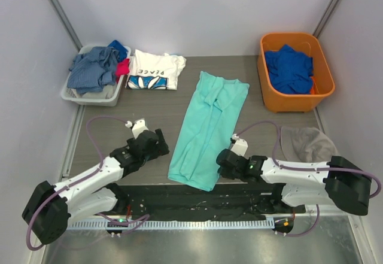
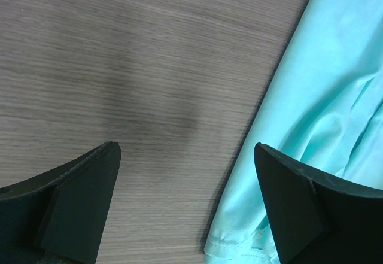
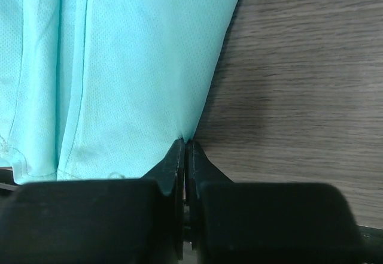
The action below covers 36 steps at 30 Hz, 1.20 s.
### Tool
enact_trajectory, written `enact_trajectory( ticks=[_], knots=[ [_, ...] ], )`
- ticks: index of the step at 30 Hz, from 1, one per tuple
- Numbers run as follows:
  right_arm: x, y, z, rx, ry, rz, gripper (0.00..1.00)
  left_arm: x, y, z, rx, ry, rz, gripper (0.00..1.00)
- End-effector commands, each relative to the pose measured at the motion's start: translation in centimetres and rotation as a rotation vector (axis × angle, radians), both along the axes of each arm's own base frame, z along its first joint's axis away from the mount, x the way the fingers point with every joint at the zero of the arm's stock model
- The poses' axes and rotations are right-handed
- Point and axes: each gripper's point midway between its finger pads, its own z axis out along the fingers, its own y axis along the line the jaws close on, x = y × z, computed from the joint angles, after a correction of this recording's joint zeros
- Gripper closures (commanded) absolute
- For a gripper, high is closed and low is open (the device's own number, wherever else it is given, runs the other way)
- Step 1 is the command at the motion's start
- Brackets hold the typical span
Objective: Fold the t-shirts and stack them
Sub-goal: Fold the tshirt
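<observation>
Top external view: mint-teal shirt lying lengthwise, one gripper clamped on its edge

A mint-teal t-shirt lies folded into a long narrow strip down the middle of the wood-grain table, with its hem toward the arms. A white t-shirt printed "PEACE" sits folded at the far left, just beside a grey tray heaped with blue-grey clothes. An orange basket at the far right holds a royal blue garment.

The right gripper sits at the shirt's right edge near the hem. In the right wrist view its jaws are pressed together, with the fabric's edge caught at their tips.

The left gripper is at the shirt's left edge. In the left wrist view its jaws stand wide apart and hold nothing. Bare table shows between them, and one finger overlaps the cloth.
</observation>
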Motion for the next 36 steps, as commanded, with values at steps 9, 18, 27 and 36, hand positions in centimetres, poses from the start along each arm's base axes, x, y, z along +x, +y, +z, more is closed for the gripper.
enact_trajectory(
  ticks=[9,18,27,36],
  knots=[
    [0.0,-5.4,2.5,-0.049,-0.058,-0.183,0.99,0.0,-0.1,-0.5,-0.008,0.007,0.017,0.0],
    [0.7,-7.9,5.0,-0.083,-0.119,-0.278,0.87,1.0,-1.0,-0.5,0.021,0.006,-0.018,0.0],
    [2.6,-10.0,10.2,-0.083,-0.281,-0.353,0.55,4.4,-4.4,1.6,0.032,-0.019,-0.098,0.0],
    [6.7,-8.3,15.2,-0.233,-0.415,-0.298,0.49,8.1,-7.8,2.2,0.057,-0.052,-0.17,0.0]
  ],
)
